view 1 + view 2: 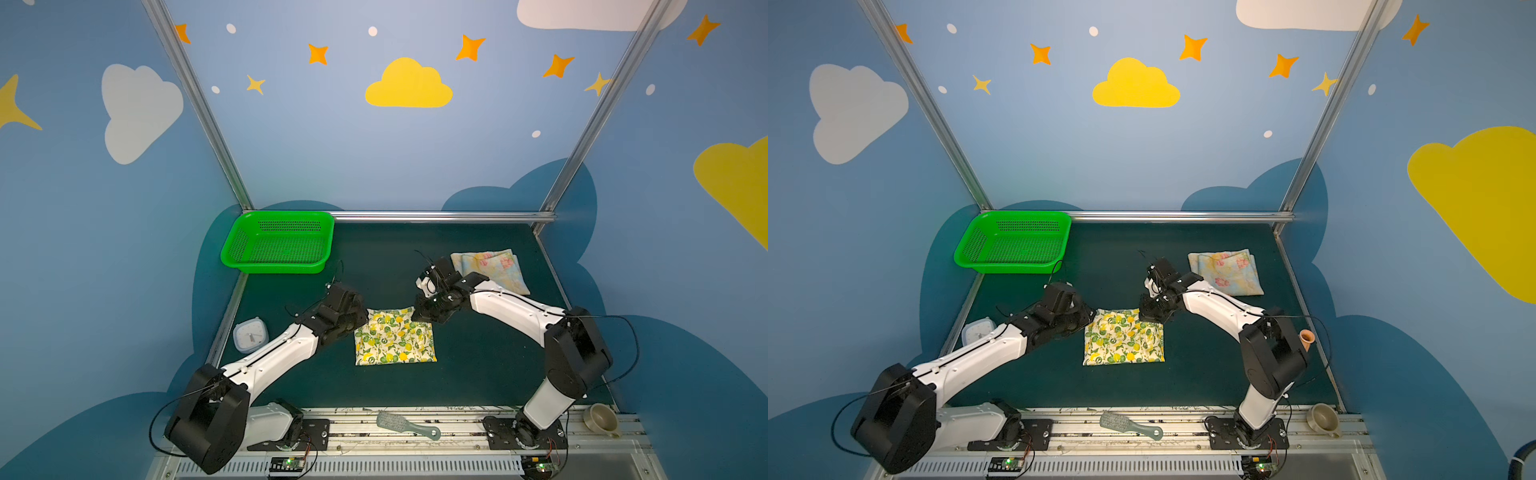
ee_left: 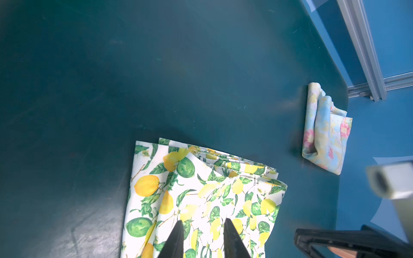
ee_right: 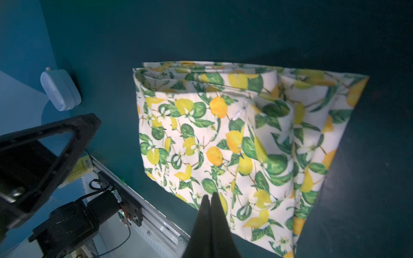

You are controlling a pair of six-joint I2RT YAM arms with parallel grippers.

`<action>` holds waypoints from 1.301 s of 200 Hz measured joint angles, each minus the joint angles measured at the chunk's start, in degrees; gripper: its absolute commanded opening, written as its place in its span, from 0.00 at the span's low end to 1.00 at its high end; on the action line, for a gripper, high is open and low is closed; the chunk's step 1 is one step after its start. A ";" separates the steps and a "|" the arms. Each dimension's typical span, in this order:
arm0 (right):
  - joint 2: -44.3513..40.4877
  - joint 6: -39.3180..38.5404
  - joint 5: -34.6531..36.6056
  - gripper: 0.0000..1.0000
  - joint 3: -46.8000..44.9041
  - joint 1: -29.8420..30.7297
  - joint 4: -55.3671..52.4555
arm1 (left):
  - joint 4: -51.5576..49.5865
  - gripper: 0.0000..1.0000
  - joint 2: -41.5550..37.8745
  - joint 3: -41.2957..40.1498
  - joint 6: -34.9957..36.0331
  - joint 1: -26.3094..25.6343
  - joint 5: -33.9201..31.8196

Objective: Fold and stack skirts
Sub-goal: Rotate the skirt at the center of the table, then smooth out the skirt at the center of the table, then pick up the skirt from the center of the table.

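- Left wrist view: left claw (image 2: 203, 221) parted over folded lemon skirt (image 2: 201, 196), middle of bench (image 1: 478, 365).
- Clenched right claw (image 3: 210, 196) at its corner; pinch unconfirmed.
- Folded flowered skirt (image 1: 494, 270) lies well apart.
- Limp, thin: I'd grip stacked edges.

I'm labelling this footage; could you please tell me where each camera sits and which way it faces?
Top views: above the robot's bases, looking down over the table; left arm and right arm show.
Left wrist: on the left arm, looking down at the lemon skirt; open left gripper shows.
Right wrist: on the right arm, over the same skirt; shut right gripper shows.
Shared: all four show the lemon skirt.
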 measured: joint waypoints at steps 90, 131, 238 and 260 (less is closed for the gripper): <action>12.74 -3.74 -5.88 0.00 0.72 -8.39 0.72 | 8.33 0.17 18.40 1.68 -3.61 -0.61 1.38; 14.43 -4.79 -6.49 0.00 0.72 -9.94 1.55 | 11.65 0.16 19.10 0.83 -4.76 0.46 -0.13; -1.14 -5.31 -11.34 0.02 -8.02 -14.38 1.09 | 0.63 0.17 15.04 11.58 2.23 -3.87 -4.79; -2.34 -6.73 -14.58 0.14 -8.81 -16.65 0.50 | 0.48 0.17 15.15 13.84 1.81 -8.11 -4.52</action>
